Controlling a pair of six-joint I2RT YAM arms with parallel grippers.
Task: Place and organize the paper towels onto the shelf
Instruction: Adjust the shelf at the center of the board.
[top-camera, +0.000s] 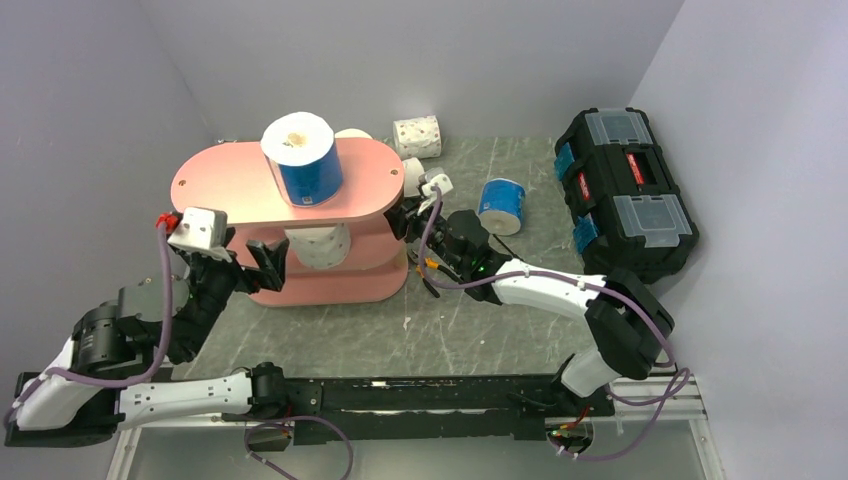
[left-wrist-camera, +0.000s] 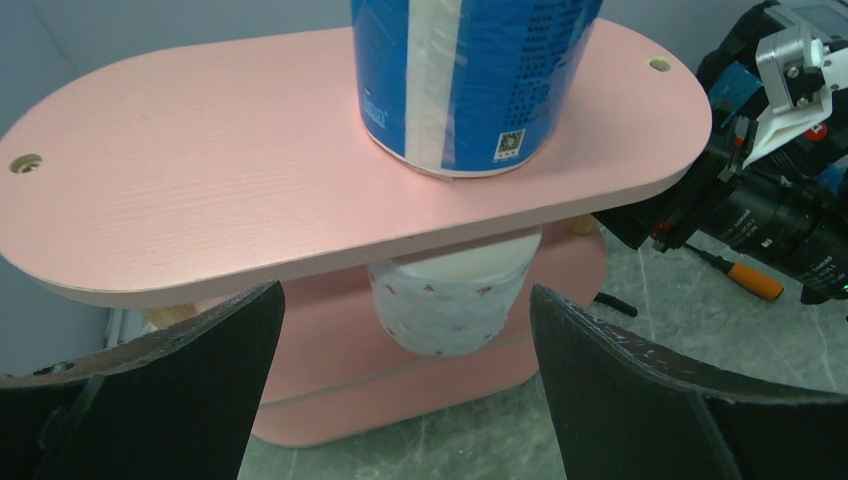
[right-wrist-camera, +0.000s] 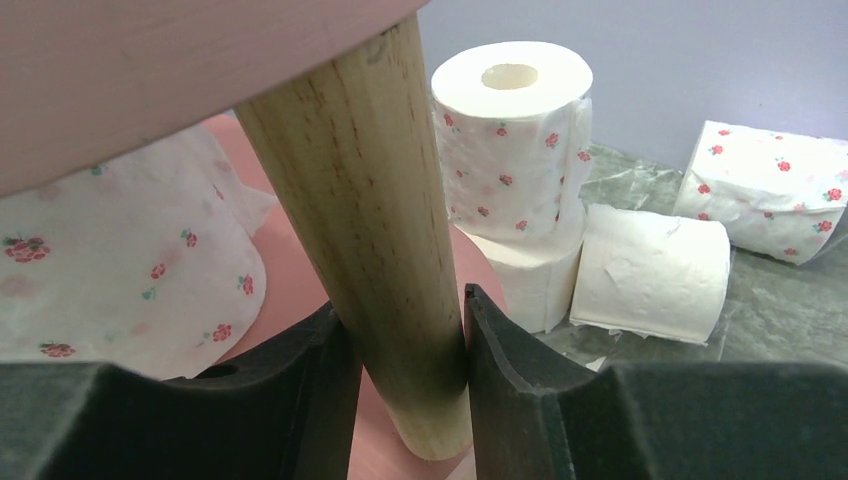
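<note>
The pink shelf (top-camera: 230, 180) stands left of centre. A blue-wrapped paper towel roll (top-camera: 305, 165) stands on its top board, and a speckled roll (top-camera: 322, 245) sits on the tier below. My left gripper (top-camera: 255, 265) is open in front of the shelf, empty, with the speckled roll (left-wrist-camera: 450, 300) beyond its fingers (left-wrist-camera: 620, 390). My right gripper (right-wrist-camera: 405, 350) is shut on the shelf's wooden post (right-wrist-camera: 370, 220) at the right end. Behind the post are an upright speckled roll (right-wrist-camera: 510, 140) and a plain white roll (right-wrist-camera: 655, 270) lying down.
A blue-wrapped roll (top-camera: 501, 205) lies on the table right of the shelf. A speckled roll (top-camera: 418, 137) lies near the back wall. A black toolbox (top-camera: 625, 190) sits at the right wall. Grey walls close in at the left, back and right.
</note>
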